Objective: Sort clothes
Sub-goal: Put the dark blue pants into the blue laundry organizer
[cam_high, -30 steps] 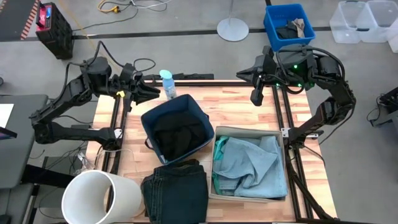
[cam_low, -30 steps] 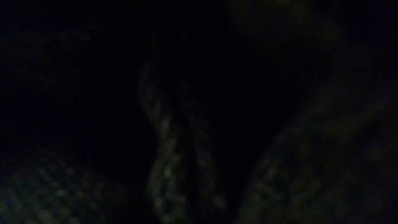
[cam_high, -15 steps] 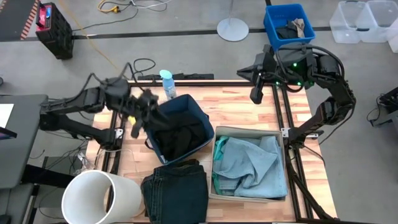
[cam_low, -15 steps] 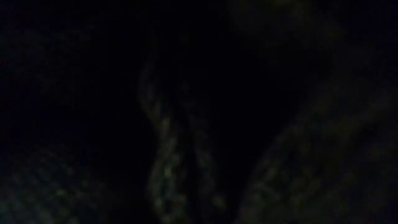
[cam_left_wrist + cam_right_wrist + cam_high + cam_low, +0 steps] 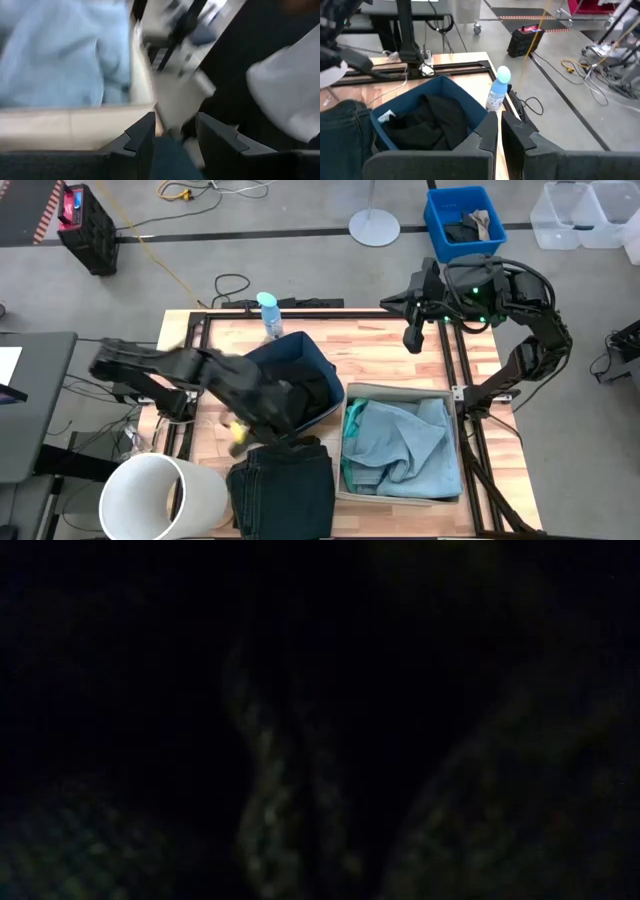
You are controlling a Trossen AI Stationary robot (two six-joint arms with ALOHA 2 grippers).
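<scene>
A black garment lies in a dark blue bin at the table's middle; both also show in the right wrist view. Dark navy jeans lie folded at the near edge. Pale blue denim fills a beige box at the right; a turquoise edge shows at its left. My left gripper is blurred, high over the bin's near side, open and empty. My right gripper hangs shut over the far right corner. The low view is dark.
A white cylinder bucket lies at the near left corner. A spray bottle stands at the far edge beside the bin. A bright blue crate with small dark and tan items sits on the floor beyond the table.
My left arm has swung from the far left corner toward the table's near edge and right, passing over the blue bin's left side to its near side, high above the navy jeans. Its motion is fast and blurred. The garments have stayed where they were.
</scene>
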